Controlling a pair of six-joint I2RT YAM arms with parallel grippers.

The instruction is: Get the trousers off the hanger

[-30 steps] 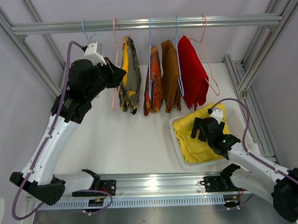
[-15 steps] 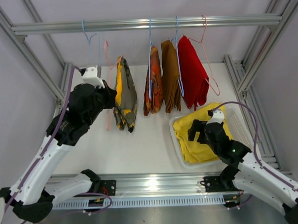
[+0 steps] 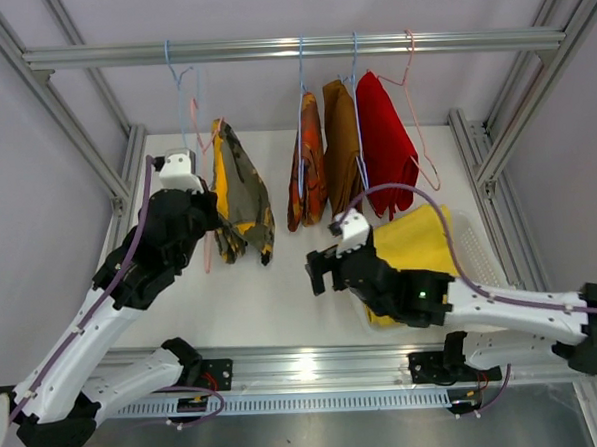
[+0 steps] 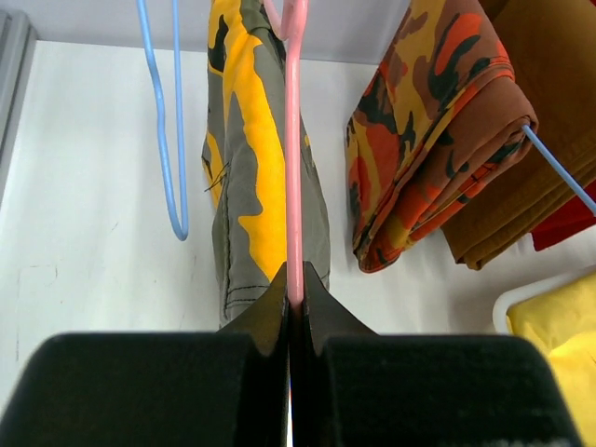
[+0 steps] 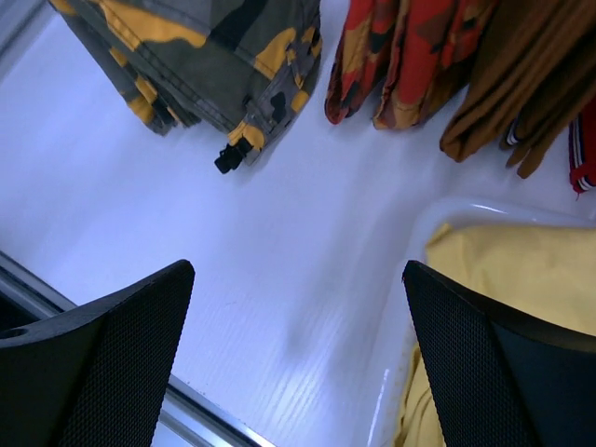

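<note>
Left gripper [image 4: 293, 284] is clenched tight on the pink hanger [image 4: 293, 140], with the camouflage trousers [image 3: 239, 202] draped on it at ten o'clock above the table [image 3: 272, 300]. Right gripper [image 5: 298, 317] is spread wide and grasps nothing, hovering near centre. Yellow trousers [image 3: 420, 239] lie in the white basket [image 3: 480, 244] at four o'clock. Orange-red trousers [image 3: 310, 163], brown trousers [image 3: 343, 151] and red trousers [image 3: 386, 144] hang from the rail [image 3: 289, 48] at twelve o'clock.

Left arm [image 3: 93, 314] and right arm [image 3: 503, 298]: white link shells, black joint housings; purple cable [image 3: 392, 187] runs along each; white box [image 3: 177, 170] at each wrist; green dot [image 3: 419, 295] on right arm, possibly an indicator light; right gripper [image 5: 296, 279] fingers [image 5: 102, 363] black, fine-textured.
</note>
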